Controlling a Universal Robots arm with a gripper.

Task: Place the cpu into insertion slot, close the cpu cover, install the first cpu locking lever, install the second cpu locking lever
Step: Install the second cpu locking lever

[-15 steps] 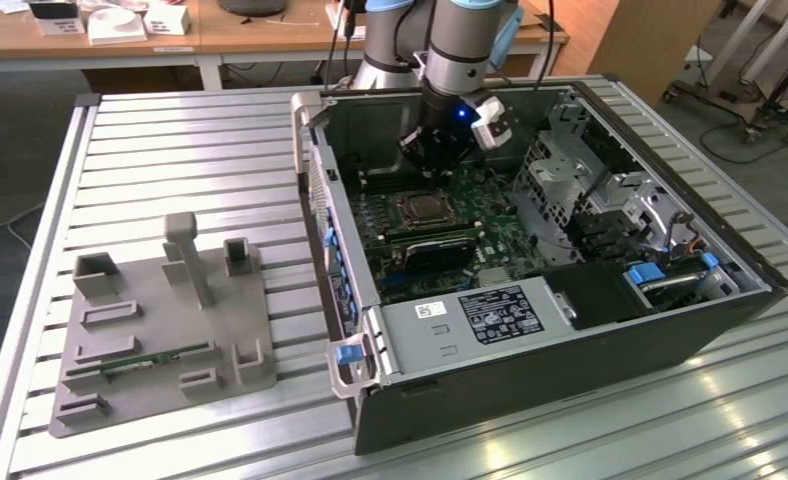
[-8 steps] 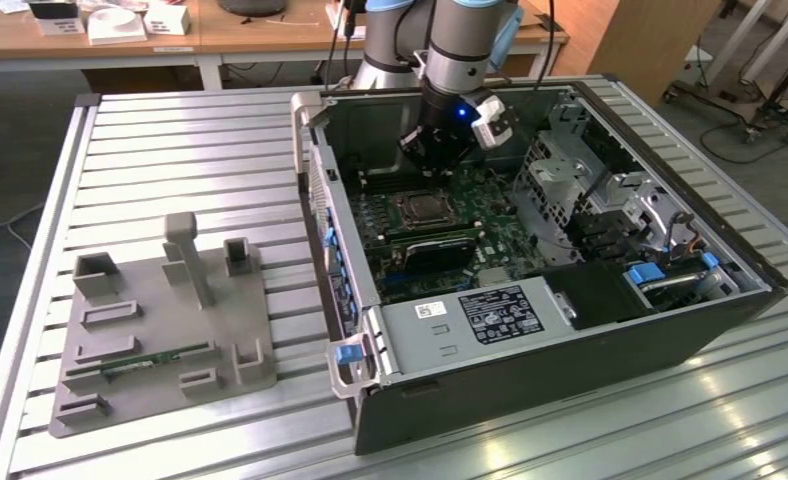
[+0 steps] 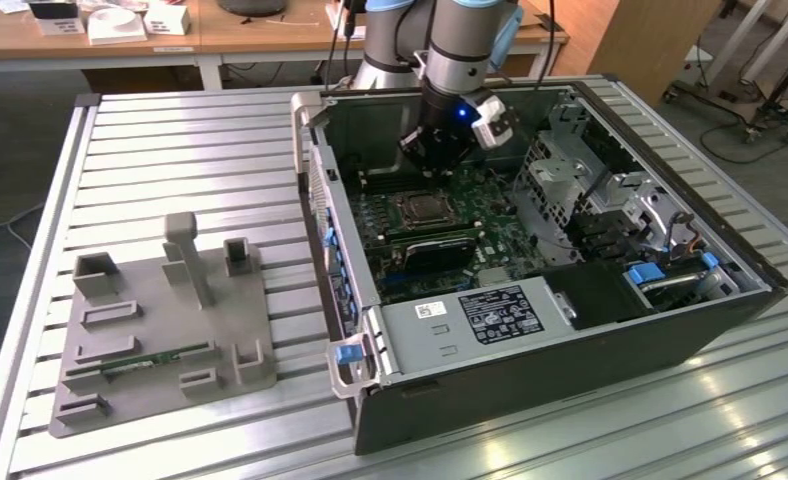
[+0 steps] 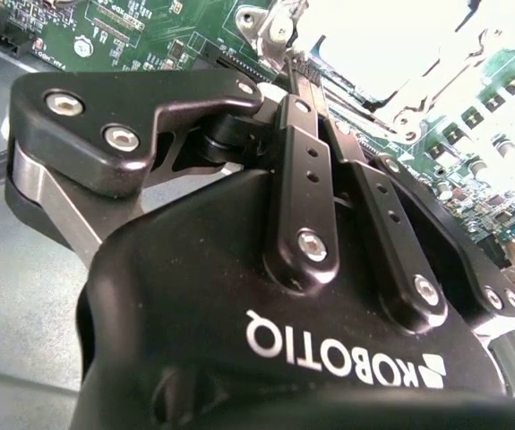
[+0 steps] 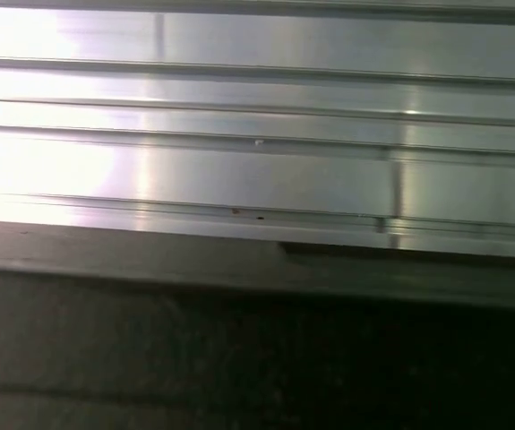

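Observation:
In the exterior view my gripper (image 3: 429, 163) hangs inside the open computer case, just behind the insertion slot (image 3: 421, 209) on the green motherboard (image 3: 494, 215). A dull grey square, the cpu (image 3: 422, 207), lies in the slot, and the silvery cpu cover (image 3: 401, 199) looks to lie flat around it. In the second wrist view the two black fingers (image 4: 304, 161) meet at their tips, so the gripper (image 4: 295, 64) is shut with nothing between them. The tips point at the bright metal edge of the slot (image 4: 391, 54). I cannot make out how the locking levers stand.
The case (image 3: 528, 350) stands on a ribbed aluminium table (image 3: 181, 150), whose ribs (image 5: 257, 170) also show in the first wrist view. Drive cages (image 3: 594, 190) and a power supply (image 3: 481, 315) crowd the case. A grey fixture plate (image 3: 161, 340) lies at the exterior view's left.

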